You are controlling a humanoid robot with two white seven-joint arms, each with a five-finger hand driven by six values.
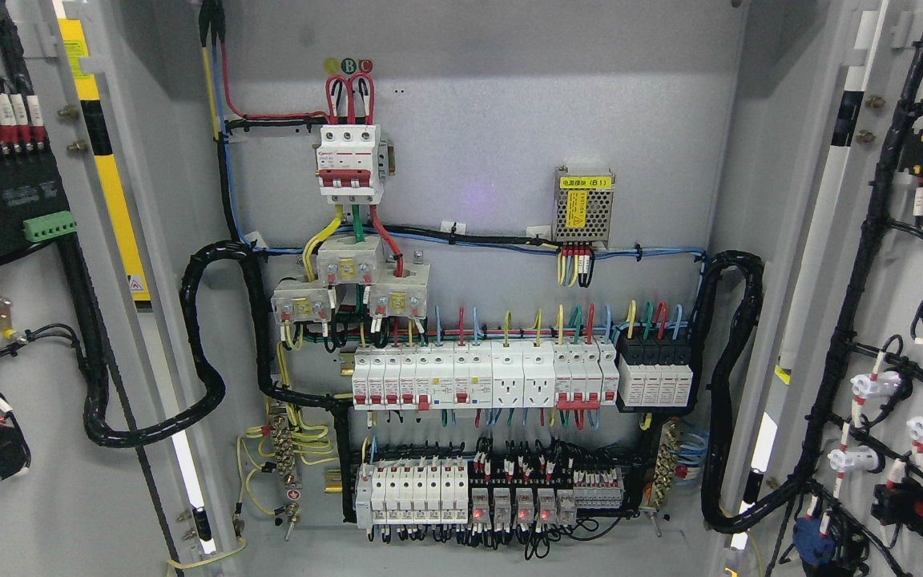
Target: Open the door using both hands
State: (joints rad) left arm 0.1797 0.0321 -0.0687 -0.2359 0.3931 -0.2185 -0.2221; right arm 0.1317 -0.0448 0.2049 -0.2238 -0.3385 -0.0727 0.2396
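Both doors of the grey electrical cabinet stand swung wide. The left door fills the left edge, its inner face showing wired terminals. The right door fills the right edge, with black cable looms and the backs of switches on it. Between them the cabinet's back panel is fully exposed, carrying a red-and-white main breaker, a row of breakers and a lower row of relays. Neither of my hands nor any arm appears in the head view.
Thick black cable bundles loop from the left door into the cabinet, and another loop runs to the right door. A small power supply with a yellow label sits at the upper right of the panel.
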